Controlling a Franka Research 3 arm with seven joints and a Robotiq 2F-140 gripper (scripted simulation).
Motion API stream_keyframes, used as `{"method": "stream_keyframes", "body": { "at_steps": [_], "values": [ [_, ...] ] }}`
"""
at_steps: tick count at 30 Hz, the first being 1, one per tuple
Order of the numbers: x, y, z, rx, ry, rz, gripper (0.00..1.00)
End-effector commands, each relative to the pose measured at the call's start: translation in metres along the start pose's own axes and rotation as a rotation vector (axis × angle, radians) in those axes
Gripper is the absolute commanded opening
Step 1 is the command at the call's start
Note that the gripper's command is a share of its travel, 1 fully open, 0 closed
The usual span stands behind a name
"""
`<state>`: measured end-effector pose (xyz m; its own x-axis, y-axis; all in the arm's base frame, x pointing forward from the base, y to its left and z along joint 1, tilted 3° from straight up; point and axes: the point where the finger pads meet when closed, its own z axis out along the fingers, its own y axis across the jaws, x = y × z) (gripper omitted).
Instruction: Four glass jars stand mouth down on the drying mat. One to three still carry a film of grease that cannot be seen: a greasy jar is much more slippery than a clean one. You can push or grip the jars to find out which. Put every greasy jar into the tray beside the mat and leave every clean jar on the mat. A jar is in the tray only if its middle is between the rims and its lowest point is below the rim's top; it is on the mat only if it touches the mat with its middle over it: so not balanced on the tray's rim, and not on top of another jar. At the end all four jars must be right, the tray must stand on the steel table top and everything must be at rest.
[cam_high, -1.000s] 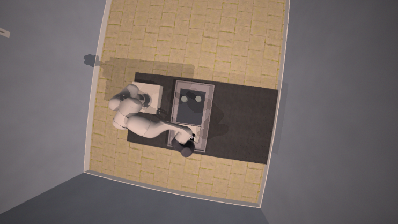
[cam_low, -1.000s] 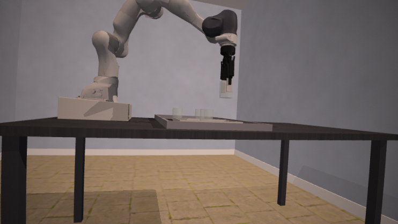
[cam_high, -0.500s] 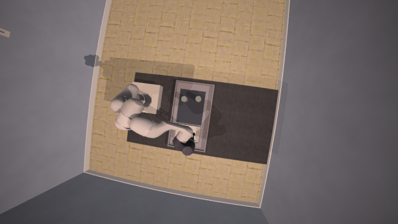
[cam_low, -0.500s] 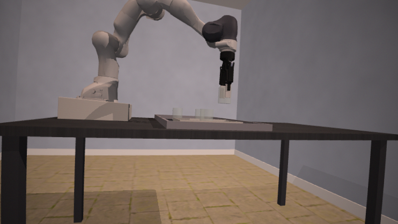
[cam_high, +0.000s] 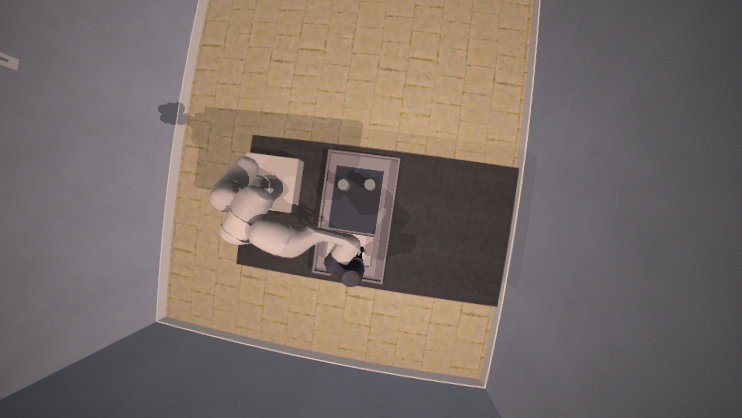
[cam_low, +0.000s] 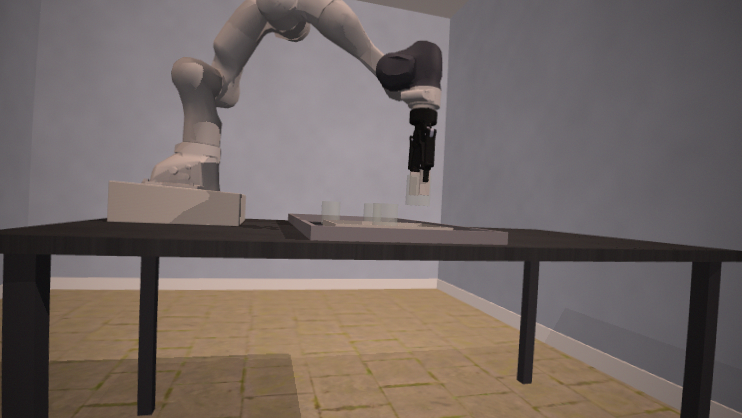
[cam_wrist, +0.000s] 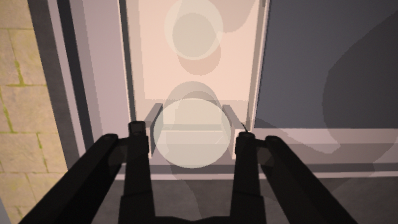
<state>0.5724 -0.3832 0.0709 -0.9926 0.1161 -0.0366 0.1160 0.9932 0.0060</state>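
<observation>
My gripper (cam_wrist: 192, 115) is shut on a clear glass jar (cam_wrist: 192, 132) and holds it mouth down in the air. In the side view the gripper (cam_low: 419, 176) and the held jar (cam_low: 417, 194) hang a little above the tray. The pale tray (cam_wrist: 195, 75) lies below, and the held jar is over its near end. A second jar (cam_wrist: 194, 30) stands in the tray further along. Two jars (cam_high: 343, 184) (cam_high: 369, 183) stand on the dark grey mat (cam_high: 355, 205) at its far end. In the overhead view the arm hides most of the tray (cam_high: 370, 251).
The mat and tray lie end to end inside a grey raised frame (cam_low: 399, 233) on the dark table top. My arm's pale base block (cam_low: 175, 203) sits on the table to the left. The table edge and tiled floor (cam_wrist: 20, 75) lie just below the tray in the overhead view.
</observation>
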Motion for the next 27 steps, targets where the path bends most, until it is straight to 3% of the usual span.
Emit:
{"method": "stream_keyframes", "body": {
  "at_steps": [1,18,27],
  "values": [
    [-0.005,-0.001,0.008,0.006,-0.012,-0.010,0.00],
    [-0.005,-0.001,0.047,0.006,-0.012,-0.010,0.00],
    [-0.005,-0.001,0.050,0.006,-0.012,-0.010,0.00]
  ]
}}
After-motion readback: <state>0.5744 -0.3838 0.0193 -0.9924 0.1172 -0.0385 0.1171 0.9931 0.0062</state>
